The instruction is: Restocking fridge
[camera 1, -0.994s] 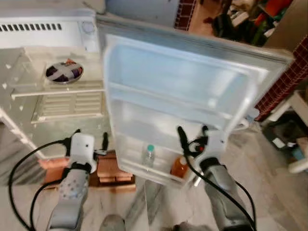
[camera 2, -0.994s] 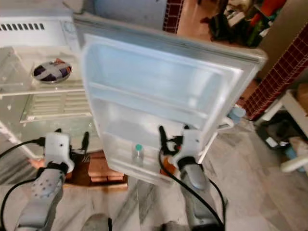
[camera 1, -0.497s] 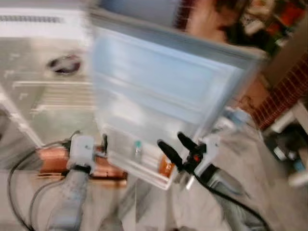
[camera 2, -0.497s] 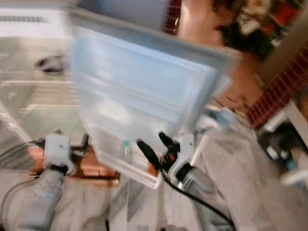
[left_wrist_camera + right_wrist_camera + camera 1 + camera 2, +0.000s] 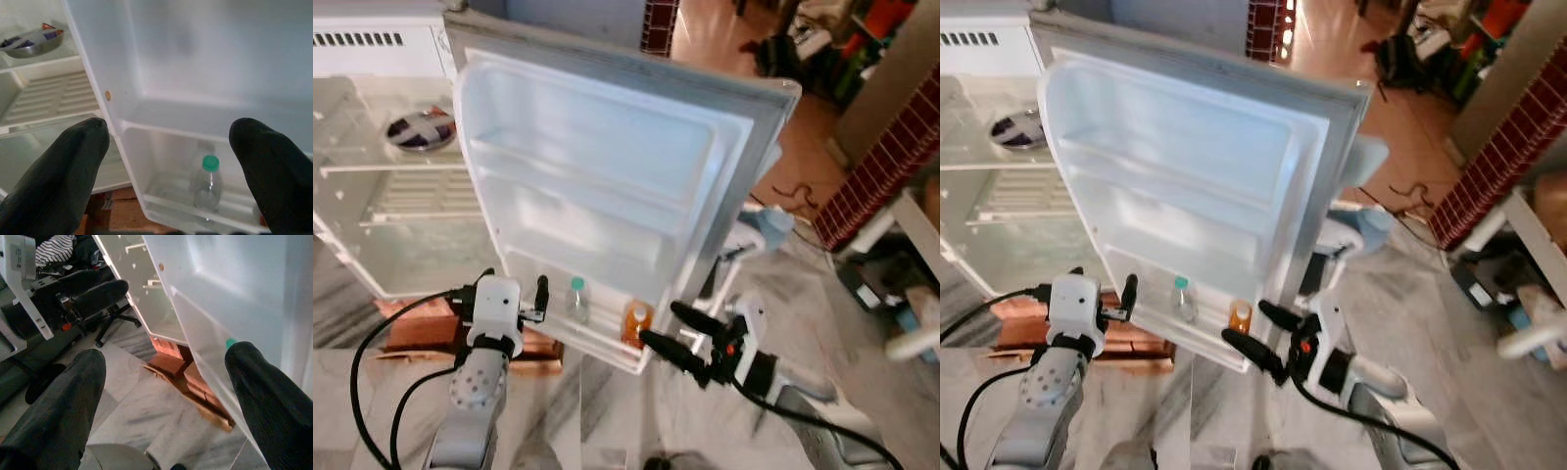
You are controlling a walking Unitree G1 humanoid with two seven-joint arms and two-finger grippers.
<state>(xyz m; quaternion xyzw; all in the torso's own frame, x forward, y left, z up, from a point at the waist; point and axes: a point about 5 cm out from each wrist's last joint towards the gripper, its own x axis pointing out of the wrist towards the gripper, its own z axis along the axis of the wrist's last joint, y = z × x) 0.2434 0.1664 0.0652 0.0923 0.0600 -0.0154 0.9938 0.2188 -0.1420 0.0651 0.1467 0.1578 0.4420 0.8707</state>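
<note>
Fridge door (image 5: 607, 186) swung wide open, white and mostly bare inside; bottom door rack (image 5: 597, 338) holding a clear bottle with a green cap (image 5: 576, 300) and, beside it, an orange bottle (image 5: 636, 321); upper door shelves vacant; inside the cabinet, a metal dish (image 5: 419, 128) sitting on a clear shelf (image 5: 372, 166). Restocking judged barely begun, with plenty of room left. Left gripper (image 5: 540, 294) held just before the rack's near end, fingers spread wide, carrying nothing. Right gripper (image 5: 683, 338) hanging low beside the door's outer edge, fingers parted, likewise unladen. Bricks (image 5: 421, 328) propping the fridge on the marble floor (image 5: 607, 411).
</note>
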